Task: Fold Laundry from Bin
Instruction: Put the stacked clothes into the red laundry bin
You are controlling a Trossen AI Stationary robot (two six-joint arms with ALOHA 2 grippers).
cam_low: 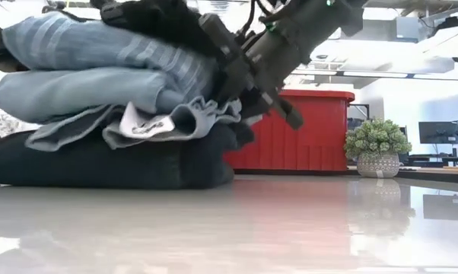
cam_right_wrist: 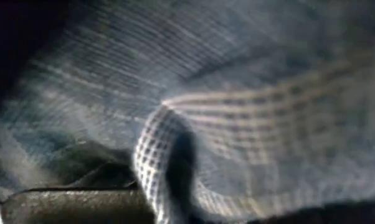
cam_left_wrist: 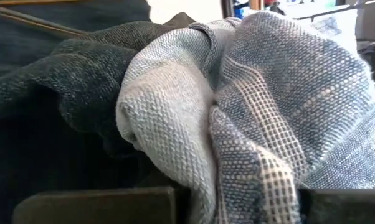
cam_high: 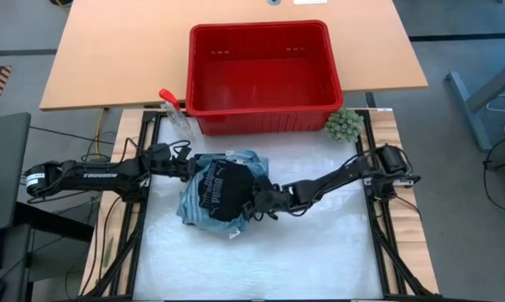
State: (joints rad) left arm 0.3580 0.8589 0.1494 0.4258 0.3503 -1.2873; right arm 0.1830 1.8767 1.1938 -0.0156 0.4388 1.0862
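High: laundry [cam_high: 221, 191] piled mid-counter, at 6 o'clock from the empty bin [cam_high: 263, 74]. Left gripper [cam_high: 192, 168] at the pile's 10 o'clock edge, right gripper [cam_high: 254, 204] at its 4 o'clock edge.
Low: stack sits on the counter [cam_low: 290, 228]; dark piece lowest, black printed piece top.
Wrists: both grippers clenched on striped fabric pinched between the fingers.

A wooden table [cam_high: 101, 75] stands on grey floor [cam_high: 471, 218]; monitor [cam_low: 433, 131] behind.
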